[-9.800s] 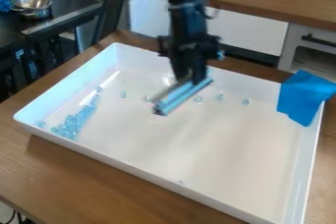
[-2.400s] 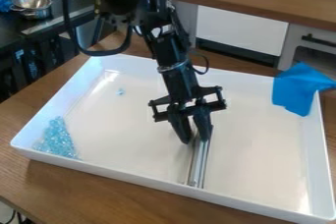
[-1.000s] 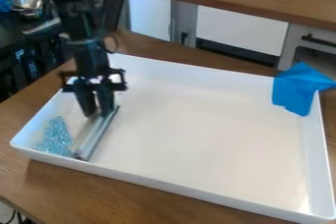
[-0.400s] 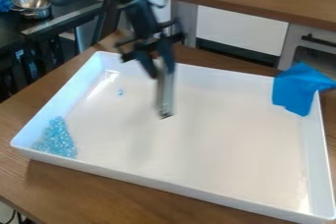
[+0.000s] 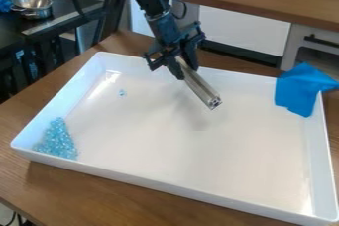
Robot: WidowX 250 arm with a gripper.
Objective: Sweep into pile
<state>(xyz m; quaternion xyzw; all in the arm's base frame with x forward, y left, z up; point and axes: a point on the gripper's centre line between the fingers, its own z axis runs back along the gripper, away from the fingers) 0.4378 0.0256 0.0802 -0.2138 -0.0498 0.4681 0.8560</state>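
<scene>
In the left corner of the tray [image 5: 173, 187] sits the bead pile [image 5: 57, 141]; too hard a sweep could scatter it. Stray beads [image 5: 122, 92] could slip under a tilted edge. The end effector [image 5: 183, 66], closed on the metal bar [image 5: 202, 90], might let it twist.

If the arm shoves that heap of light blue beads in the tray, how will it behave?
The bead heap will probably crumble and spread, being many small loose pieces. Single beads may skid or roll, as the white tray's floor looks smooth. The raised walls would likely stop strays.
</scene>
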